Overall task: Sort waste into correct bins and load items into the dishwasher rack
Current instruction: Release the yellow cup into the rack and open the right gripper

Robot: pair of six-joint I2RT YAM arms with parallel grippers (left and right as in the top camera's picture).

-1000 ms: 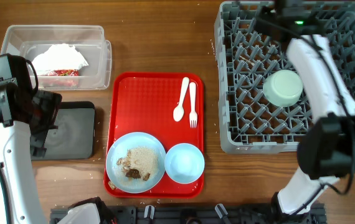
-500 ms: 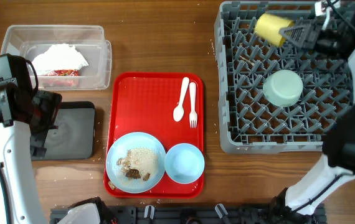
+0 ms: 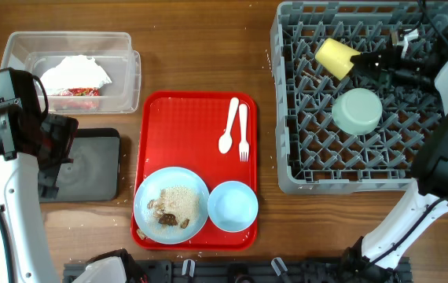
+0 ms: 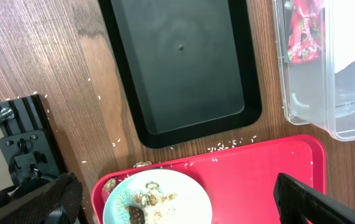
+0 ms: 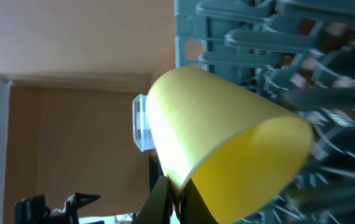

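Left claw (image 4: 174,190) spread wide, empty, by the shallow black rectangular tray (image 3: 94,161): no risk there. Right claw (image 3: 365,61) pinched shut on the rim of the small yellow plastic cup (image 3: 336,56). The cup sticks out left of that claw, tipped on its side over the back-left of the large grey plastic dishwasher rack (image 3: 279,118). Thin rim grip: it could slip, or snag a peg and land sideways.

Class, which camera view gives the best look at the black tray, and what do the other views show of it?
The left wrist view: nearly the whole black tray shows close up and unobstructed. Overhead, the left arm covers its left part. The right wrist view misses it.
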